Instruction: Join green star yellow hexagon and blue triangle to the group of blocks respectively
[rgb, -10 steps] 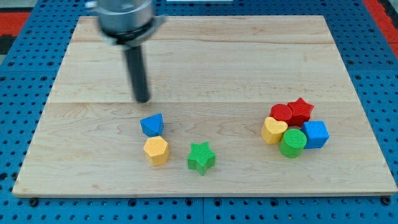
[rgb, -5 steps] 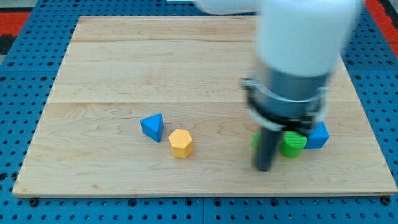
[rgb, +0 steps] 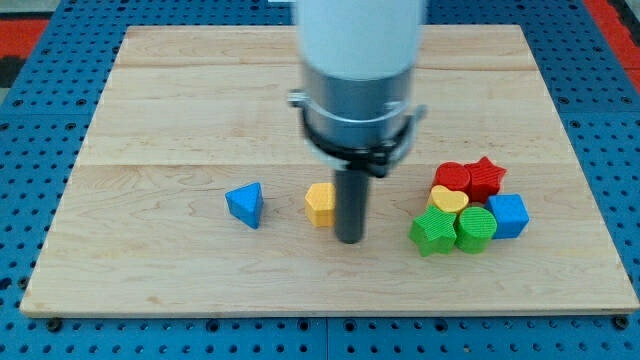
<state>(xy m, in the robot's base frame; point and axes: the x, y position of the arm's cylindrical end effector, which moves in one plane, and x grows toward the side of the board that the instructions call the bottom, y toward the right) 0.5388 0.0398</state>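
Note:
The green star sits at the left of the group, touching the green cylinder and the yellow heart. The group also holds a red cylinder, a red star and a blue cube. The yellow hexagon lies mid-board, partly hidden by my rod. My tip rests just right of and slightly below the hexagon, touching or nearly so. The blue triangle lies further left, apart from the hexagon.
The blocks lie on a wooden board that rests on a blue pegboard. The arm's wide grey and white body hangs over the board's middle.
The green star now rests against the group. My tip moved left from beside the group to the yellow hexagon, which has shifted right and up. The blue triangle stayed put.

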